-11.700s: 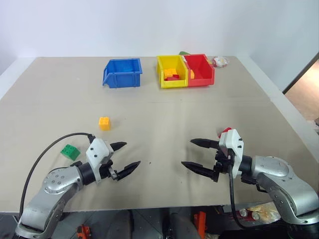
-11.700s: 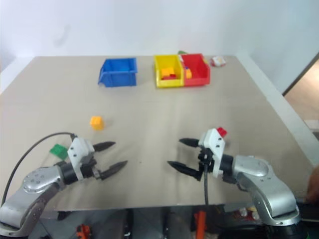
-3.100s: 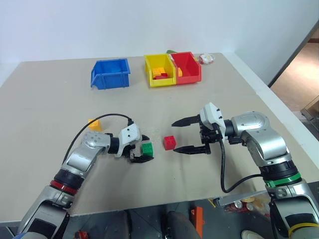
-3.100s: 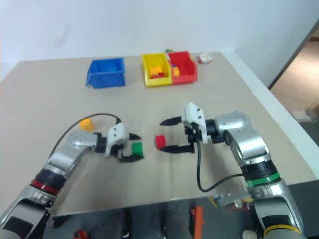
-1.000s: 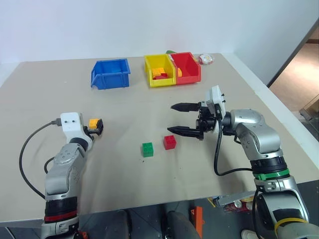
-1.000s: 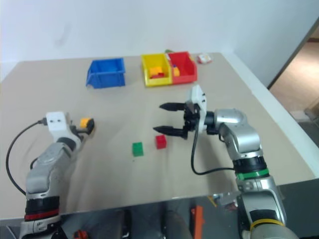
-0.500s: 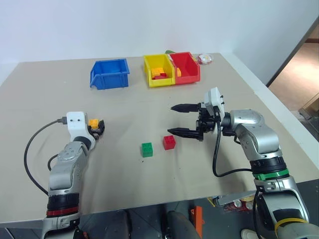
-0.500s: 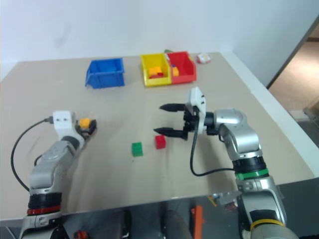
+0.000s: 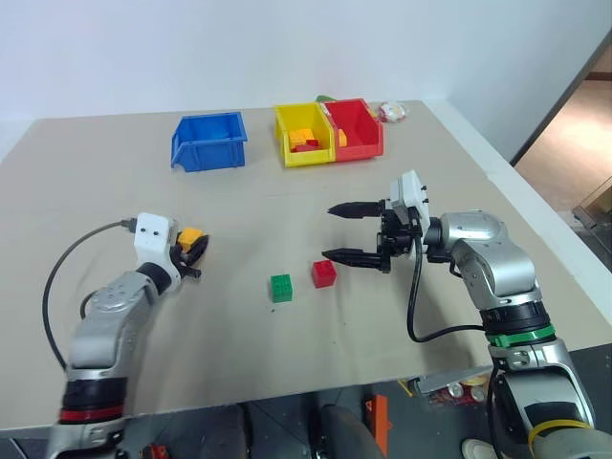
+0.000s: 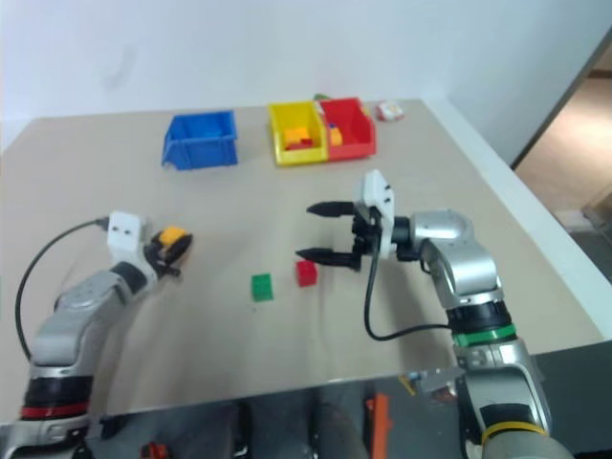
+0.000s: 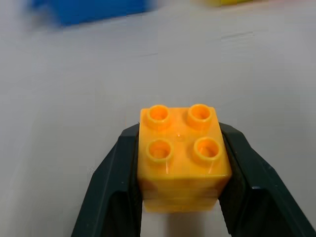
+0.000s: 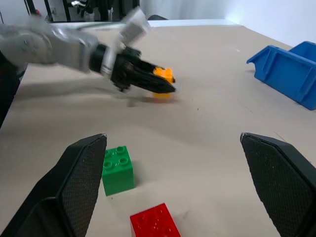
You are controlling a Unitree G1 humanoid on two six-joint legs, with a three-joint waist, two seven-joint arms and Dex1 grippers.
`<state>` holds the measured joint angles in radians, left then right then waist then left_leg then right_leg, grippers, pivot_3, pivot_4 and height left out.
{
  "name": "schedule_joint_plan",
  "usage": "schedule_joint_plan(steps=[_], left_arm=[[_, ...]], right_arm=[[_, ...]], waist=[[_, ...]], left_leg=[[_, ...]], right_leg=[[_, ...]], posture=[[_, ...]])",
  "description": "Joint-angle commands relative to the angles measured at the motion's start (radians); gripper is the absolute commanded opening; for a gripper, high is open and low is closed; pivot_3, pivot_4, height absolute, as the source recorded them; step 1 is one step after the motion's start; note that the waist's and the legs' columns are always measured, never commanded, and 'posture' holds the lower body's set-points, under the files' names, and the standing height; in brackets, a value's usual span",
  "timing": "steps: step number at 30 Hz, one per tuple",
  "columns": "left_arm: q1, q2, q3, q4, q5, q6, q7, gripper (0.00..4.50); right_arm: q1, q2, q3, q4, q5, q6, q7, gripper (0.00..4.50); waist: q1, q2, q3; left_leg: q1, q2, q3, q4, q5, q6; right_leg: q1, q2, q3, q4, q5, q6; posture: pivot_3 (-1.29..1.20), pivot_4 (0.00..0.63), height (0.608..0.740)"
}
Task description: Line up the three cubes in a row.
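Note:
The yellow-orange cube (image 9: 191, 236) sits studs-up between the black fingers of my left gripper (image 9: 195, 251), which is shut on it at the table's left, just above the surface. In the left wrist view this cube (image 11: 180, 158) is pinched on two opposite sides. The green cube (image 9: 280, 287) and the red cube (image 9: 324, 273) rest side by side near the table's middle, a small gap between them. My right gripper (image 9: 329, 232) hovers open just right of the red cube, pointing left, with nothing between its fingers (image 12: 74, 187).
A blue bin (image 9: 208, 140), a yellow bin (image 9: 304, 134) and a red bin (image 9: 356, 127) holding loose bricks stand along the far edge. A small white object (image 9: 392, 112) lies beside the red bin. The beige table (image 9: 287, 354) drops off close in front.
My left gripper has closed on the yellow-orange cube and carried it a little to the right, its wrist turning toward the middle. The right arm, green cube and red cube have stayed put.

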<state>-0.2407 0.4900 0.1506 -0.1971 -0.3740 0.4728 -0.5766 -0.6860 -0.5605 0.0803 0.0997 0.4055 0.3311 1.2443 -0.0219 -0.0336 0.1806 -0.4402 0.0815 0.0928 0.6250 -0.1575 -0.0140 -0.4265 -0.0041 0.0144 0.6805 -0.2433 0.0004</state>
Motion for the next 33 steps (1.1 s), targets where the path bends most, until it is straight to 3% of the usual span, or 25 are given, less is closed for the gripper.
schedule_joint_plan(steps=[1, 5, 14, 23, 33], left_arm=[[0.084, 0.140, -0.066, -0.072, -0.062, -0.140, -0.364, 1.36], [0.099, 0.252, -0.127, 0.057, -0.035, -0.266, -0.590, 1.36], [-0.087, 0.237, -0.204, 0.324, 0.022, -0.416, -0.771, 1.36], [-0.115, 0.194, -0.240, 0.341, 0.032, -0.443, -0.795, 1.36], [-0.130, 0.208, -0.222, 0.407, 0.053, -0.491, -0.776, 1.36]], right_arm=[[-0.035, -0.019, -0.012, -0.003, -0.002, -0.019, 0.016, 4.50], [-0.048, -0.023, -0.011, 0.027, -0.018, -0.040, 0.023, 4.50], [-0.026, -0.042, -0.010, 0.007, -0.022, -0.037, 0.026, 4.50], [-0.012, -0.061, -0.016, -0.013, -0.022, -0.028, 0.015, 4.50], [0.007, -0.074, -0.020, -0.043, -0.013, -0.002, 0.012, 4.50]], waist=[[0.000, 0.000, 0.000], [0.000, 0.001, 0.000], [0.000, 0.000, 0.000], [0.000, 0.000, 0.000], [0.000, 0.000, 0.000]], left_leg=[[0.001, 0.000, 0.001, -0.002, 0.000, -0.001], [0.003, 0.000, 0.004, -0.006, -0.001, -0.001], [0.000, 0.000, 0.007, -0.005, 0.000, -0.001], [-0.002, 0.001, 0.008, -0.005, -0.001, -0.001], [-0.002, 0.002, 0.009, -0.003, 0.000, 0.000]], right_leg=[[0.001, -0.001, 0.000, -0.001, 0.000, -0.002], [-0.001, -0.001, 0.001, 0.000, -0.002, -0.005], [-0.003, -0.001, 0.000, 0.000, -0.004, -0.002], [-0.007, 0.002, 0.002, 0.002, -0.005, 0.000], [-0.007, 0.002, 0.002, 0.002, -0.003, 0.000]], posture=[[0.00, 0.150, 0.740], [0.00, 0.150, 0.740], [0.00, 0.150, 0.740], [0.00, 0.150, 0.740], [0.00, 0.150, 0.740]])
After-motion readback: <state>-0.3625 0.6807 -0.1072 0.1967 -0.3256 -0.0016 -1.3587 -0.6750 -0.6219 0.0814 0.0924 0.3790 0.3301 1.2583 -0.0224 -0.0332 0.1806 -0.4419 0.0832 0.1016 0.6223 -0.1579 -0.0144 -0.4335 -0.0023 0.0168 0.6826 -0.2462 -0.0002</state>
